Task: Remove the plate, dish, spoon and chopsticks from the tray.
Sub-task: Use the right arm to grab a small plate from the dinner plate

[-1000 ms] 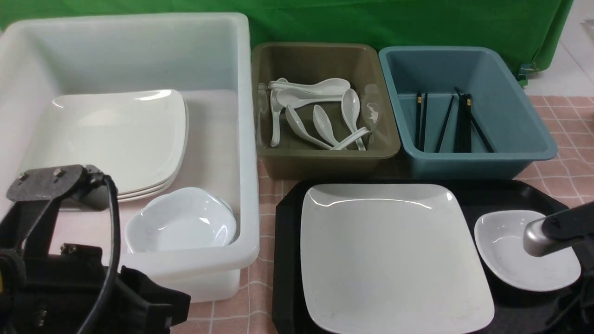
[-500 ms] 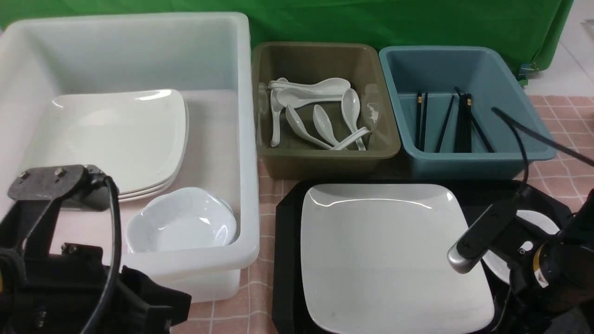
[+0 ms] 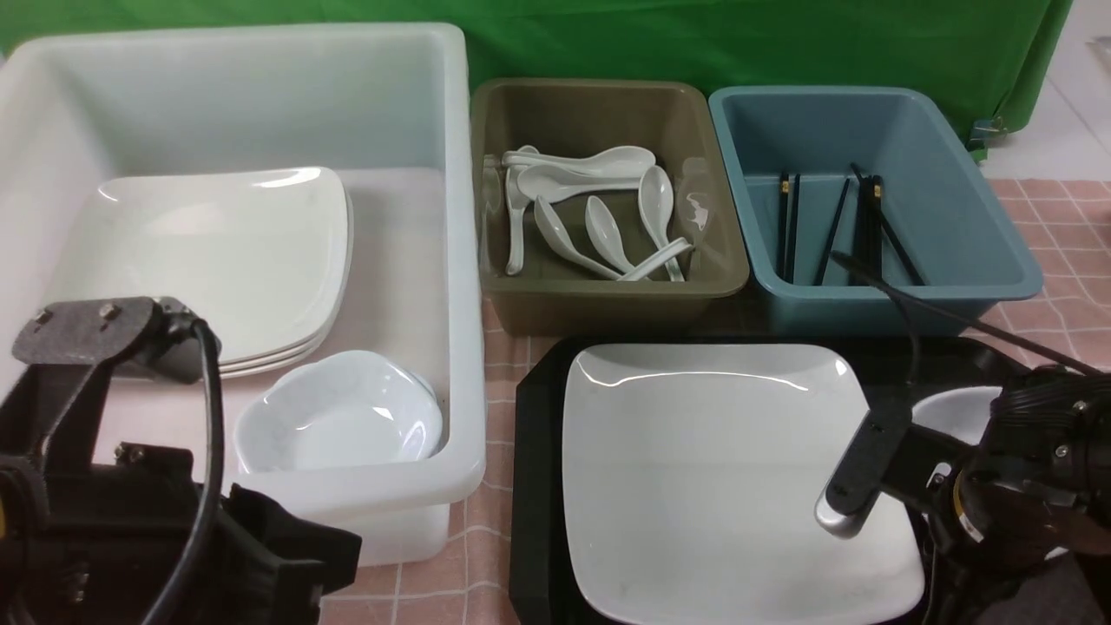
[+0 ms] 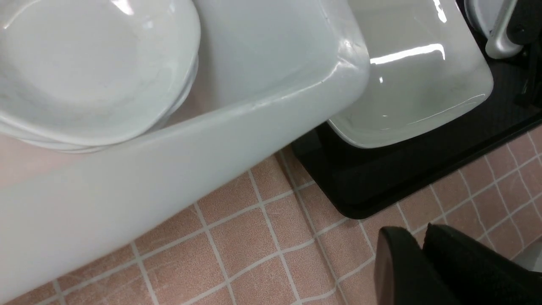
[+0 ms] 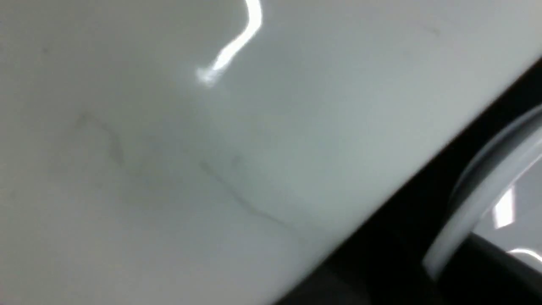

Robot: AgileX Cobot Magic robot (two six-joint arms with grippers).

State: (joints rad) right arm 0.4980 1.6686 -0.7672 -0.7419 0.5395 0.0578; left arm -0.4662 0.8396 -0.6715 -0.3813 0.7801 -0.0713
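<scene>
Looking forward from between the robot's arms, we see a black tray (image 3: 538,486) on the pink checked tabletop (image 4: 254,237). A large white square plate (image 3: 729,469) lies flat on the tray. Beside the plate, on the right, is the small white dish (image 3: 959,412), mostly hidden by the right arm (image 3: 1033,495). That arm is bent low over the tray's right end, and a silver-tipped bar (image 3: 855,473) reaches over the plate's right edge. The right hand (image 3: 942,460) sits by the dish. We cannot tell whether it grips the dish.

The left arm (image 3: 87,486) is folded low in front of the white bin (image 3: 460,260), which holds stacked plates and dishes. The left hand (image 4: 423,241) hangs above bare tabletop near the tray's corner, its dark fingers (image 4: 394,262) almost together and holding nothing.

Behind the tray, spoons (image 3: 599,221) lie in an olive bin (image 3: 608,299) and chopsticks (image 3: 868,230) in a blue bin (image 3: 868,308).
</scene>
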